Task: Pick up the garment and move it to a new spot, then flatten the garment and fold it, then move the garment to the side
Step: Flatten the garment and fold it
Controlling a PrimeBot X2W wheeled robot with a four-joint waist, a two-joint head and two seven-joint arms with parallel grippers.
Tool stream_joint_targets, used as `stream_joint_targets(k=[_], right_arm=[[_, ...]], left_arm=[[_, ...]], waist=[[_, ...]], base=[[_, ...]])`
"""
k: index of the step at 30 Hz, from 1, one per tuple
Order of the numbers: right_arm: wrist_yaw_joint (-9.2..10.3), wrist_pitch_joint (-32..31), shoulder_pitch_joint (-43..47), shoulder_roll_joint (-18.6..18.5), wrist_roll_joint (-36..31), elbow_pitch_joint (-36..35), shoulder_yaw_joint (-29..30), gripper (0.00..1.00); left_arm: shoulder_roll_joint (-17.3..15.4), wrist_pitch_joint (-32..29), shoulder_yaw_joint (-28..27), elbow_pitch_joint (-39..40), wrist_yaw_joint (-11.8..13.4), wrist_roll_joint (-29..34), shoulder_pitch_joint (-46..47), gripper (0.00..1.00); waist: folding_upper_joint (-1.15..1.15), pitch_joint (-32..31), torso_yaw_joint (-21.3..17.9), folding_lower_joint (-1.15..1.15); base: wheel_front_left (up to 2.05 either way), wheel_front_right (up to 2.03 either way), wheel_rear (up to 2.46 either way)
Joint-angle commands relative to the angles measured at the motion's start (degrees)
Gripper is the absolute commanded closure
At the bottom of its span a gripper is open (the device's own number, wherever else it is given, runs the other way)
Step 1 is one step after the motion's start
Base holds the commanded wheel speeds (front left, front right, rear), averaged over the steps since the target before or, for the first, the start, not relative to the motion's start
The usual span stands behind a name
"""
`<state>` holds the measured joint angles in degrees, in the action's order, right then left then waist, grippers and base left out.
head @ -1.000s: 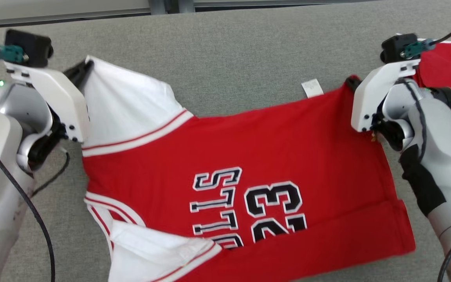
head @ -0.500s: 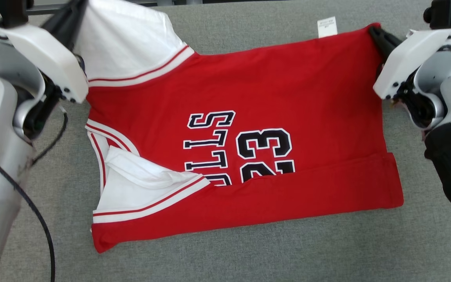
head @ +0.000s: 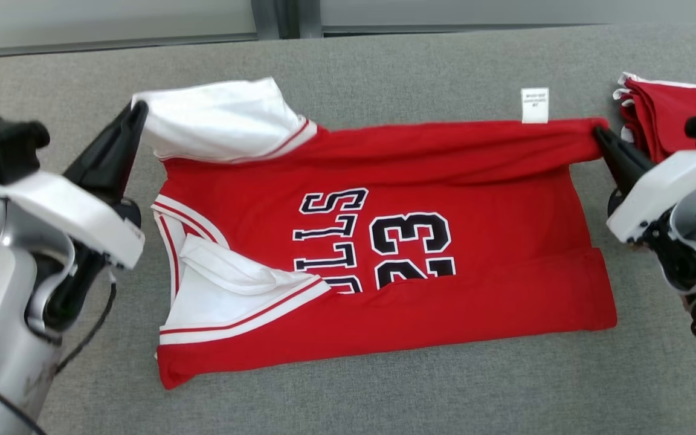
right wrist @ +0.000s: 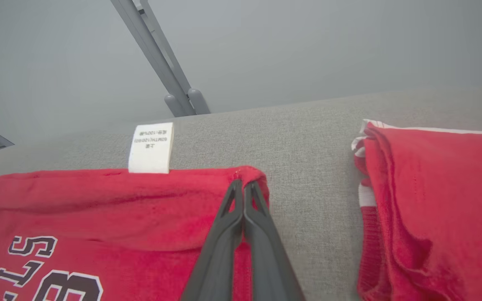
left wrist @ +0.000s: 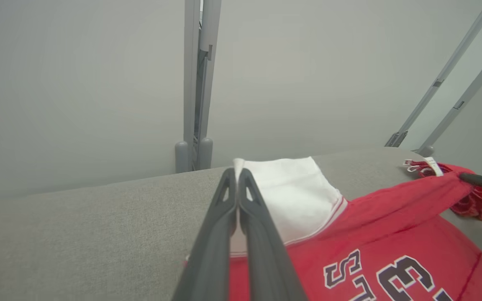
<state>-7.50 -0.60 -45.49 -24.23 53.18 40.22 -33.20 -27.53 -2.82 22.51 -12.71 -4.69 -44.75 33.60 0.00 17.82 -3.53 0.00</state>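
- The left gripper [head: 138, 110] is formed of two long dark fingers [head: 109, 160].
- Its white wrist housing [head: 64, 211] is dotted with screws.
- A black cable [head: 99, 326] is attached.

Bright, even, diffuse light; soft faint shadows; no glare; wrist backgrounds hazy, edges bowed.

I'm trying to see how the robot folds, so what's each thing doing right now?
jersey: spread on the grey table, near side folded over the number, far edge stretched between the grippers
left gripper: shut on the jersey's white sleeve
right gripper: shut on the jersey's red corner
care tag: sticking out past the far edge
red pile: folded, apart at the right
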Motion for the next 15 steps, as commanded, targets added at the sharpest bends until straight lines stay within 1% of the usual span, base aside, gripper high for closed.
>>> stream_joint_targets(k=[1, 4, 6, 7, 8, 10, 11, 12, 13, 15], right_arm=[[0.02, 1.0, 1.2, -0.5, 1.0, -1.2, -0.7, 1.00], [0.02, 2.9, 3.6, -2.5, 2.7, -3.6, -2.6, 1.00], [0.02, 3.9, 5.0, -3.9, 2.8, -4.6, -4.0, 1.00], [0.02, 4.4, 5.5, -4.4, 2.8, -4.9, -4.6, 0.99], [0.02, 4.9, 6.0, -4.7, 3.1, -5.2, -5.1, 0.93], [0.02, 6.0, 7.0, -5.5, 3.3, -5.6, -6.0, 0.91], [0.02, 6.6, 7.5, -5.9, 3.5, -5.6, -6.3, 0.93], [0.02, 7.2, 8.1, -6.2, 3.6, -5.7, -6.8, 0.98], [0.02, 7.7, 8.6, -6.3, 3.8, -5.8, -7.1, 1.00], [0.02, 8.5, 9.5, -6.6, 4.4, -6.0, -7.8, 1.00]], left_arm=[[-0.7, 0.3, -0.6, 1.7, 0.9, -0.2, -1.9, 1.00], [-1.4, 0.7, -1.4, 6.3, 2.9, -1.0, -6.6, 1.00], [-2.0, 0.6, -1.9, 9.4, 4.6, -1.2, -9.7, 1.00], [-2.4, 0.6, -2.3, 11.0, 5.3, -1.5, -11.2, 1.00], [-2.7, 0.6, -2.5, 12.4, 5.9, -1.7, -12.7, 1.00], [-3.0, 0.7, -2.9, 15.2, 7.4, -1.9, -15.9, 1.00], [-3.0, 0.7, -3.0, 16.5, 8.0, -2.3, -17.2, 1.00], [-3.0, 0.9, -3.3, 17.7, 8.6, -2.4, -18.5, 1.00], [-3.0, 0.8, -3.2, 18.8, 9.1, -2.7, -19.7, 1.00], [-2.8, 0.8, -3.3, 20.5, 10.0, -3.2, -22.2, 1.00]], waist=[[0.00, -0.6, 0.1, 0.00], [0.00, -1.6, 0.2, 0.00], [0.00, -2.2, 0.2, 0.00], [0.00, -2.4, 0.2, 0.00], [0.00, -2.6, 0.2, 0.00], [0.00, -2.9, 0.3, 0.00], [0.00, -3.0, 0.4, 0.00], [0.00, -3.2, 0.4, 0.00], [0.00, -3.3, 0.4, 0.00], [0.00, -3.4, 0.5, 0.00]], base=[[0.00, 0.00, 0.00], [0.00, 0.00, 0.00], [0.00, 0.00, 0.00], [0.00, 0.00, 0.00], [0.00, 0.00, 0.00], [0.00, 0.00, 0.00], [0.00, 0.00, 0.00], [0.00, 0.00, 0.00], [0.00, 0.00, 0.00], [0.00, 0.00, 0.00]])
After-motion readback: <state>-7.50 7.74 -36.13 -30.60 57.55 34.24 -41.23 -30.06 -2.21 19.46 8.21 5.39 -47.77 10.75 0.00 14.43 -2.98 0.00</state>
